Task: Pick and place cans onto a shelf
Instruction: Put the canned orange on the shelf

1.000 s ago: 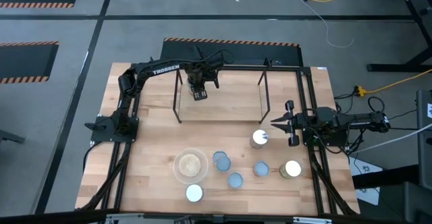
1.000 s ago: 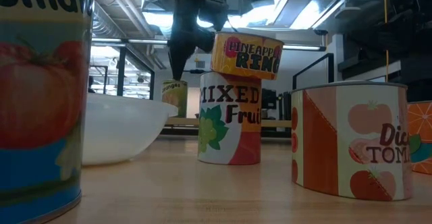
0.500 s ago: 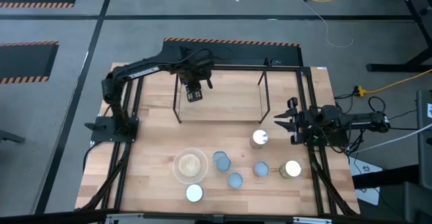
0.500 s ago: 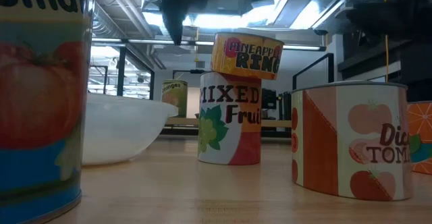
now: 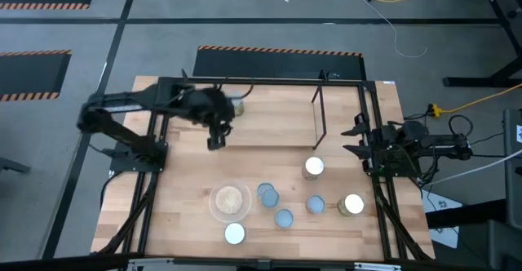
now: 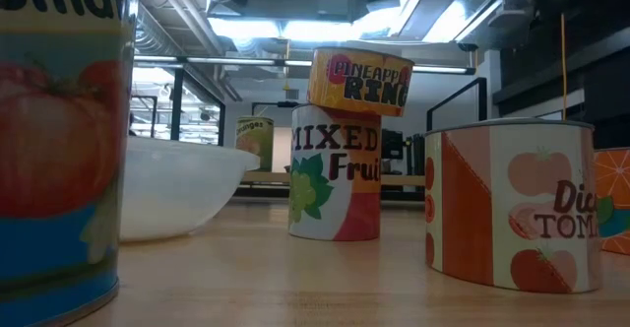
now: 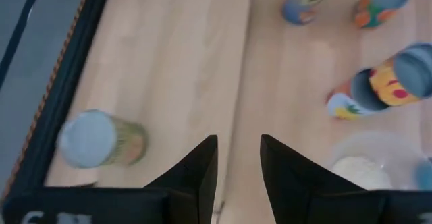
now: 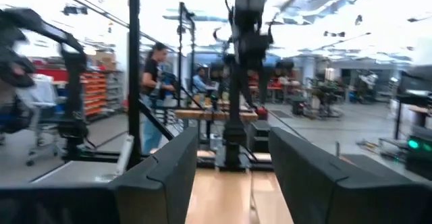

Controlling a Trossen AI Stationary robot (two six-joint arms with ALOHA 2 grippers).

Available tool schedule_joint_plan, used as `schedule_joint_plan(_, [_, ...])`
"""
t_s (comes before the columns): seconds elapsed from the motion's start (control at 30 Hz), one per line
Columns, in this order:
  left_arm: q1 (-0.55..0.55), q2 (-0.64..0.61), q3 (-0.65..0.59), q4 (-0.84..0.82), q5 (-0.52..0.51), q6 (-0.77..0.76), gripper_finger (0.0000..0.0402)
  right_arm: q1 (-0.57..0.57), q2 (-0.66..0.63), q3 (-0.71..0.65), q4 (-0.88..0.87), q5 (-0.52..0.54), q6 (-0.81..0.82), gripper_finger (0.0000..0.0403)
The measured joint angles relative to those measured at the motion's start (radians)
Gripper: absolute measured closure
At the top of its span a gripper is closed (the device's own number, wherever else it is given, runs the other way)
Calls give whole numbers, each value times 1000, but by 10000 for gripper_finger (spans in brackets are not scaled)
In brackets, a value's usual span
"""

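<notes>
Left gripper (image 5: 214, 143): above the table near the shelf's front left post; fingers (image 7: 197, 173) a small gap apart, nothing between them, bare wood showing through the gap.
Right gripper (image 5: 356, 138): at the table's right edge, beside the shelf's right end — fingers (image 8: 162, 177) part open, empty.
Shelf (image 5: 318, 116): thin black rods along the back half of the table, wood surface under them.
Can on shelf (image 5: 236, 104): one tin at the shelf's back left, just behind the left arm; in the left wrist view it is a pale-topped tin with a green-yellow label (image 7: 101, 140), standing next to the black frame.
Cans on table: silver-white top in front of the shelf's right end (image 5: 313, 167); another bright top near the right edge (image 5: 352, 204); four bluish-grey tops in the middle front (image 5: 267, 194), (image 5: 283, 218), (image 5: 315, 204); one white top at the front (image 5: 235, 233).
Stack: low view shows a pineapple tin (image 6: 360, 81) sitting tilted on a mixed-fruit tin (image 6: 335, 174).
Bowl (image 5: 230, 200): clear, tan contents — left of the grey-topped group.
Background: people (image 8: 154, 82) standing in the room beyond the table.
</notes>
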Motion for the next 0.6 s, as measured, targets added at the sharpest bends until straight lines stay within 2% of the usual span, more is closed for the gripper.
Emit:
schedule_joint_plan(0.2, [-85, -172, -352, 310, -17, -67, 296, 8, 146, 120, -32, -40, 2, 216])
schedule_joint_plan(0.37, [-143, -253, -580, 550, -18, -101, 296, 45, 331, 285, -216, -40, 3, 216])
schedule_joint_plan(0.6, [-205, -267, -754, 764, -18, -142, 296, 130, 583, 536, -514, -43, 122, 217])
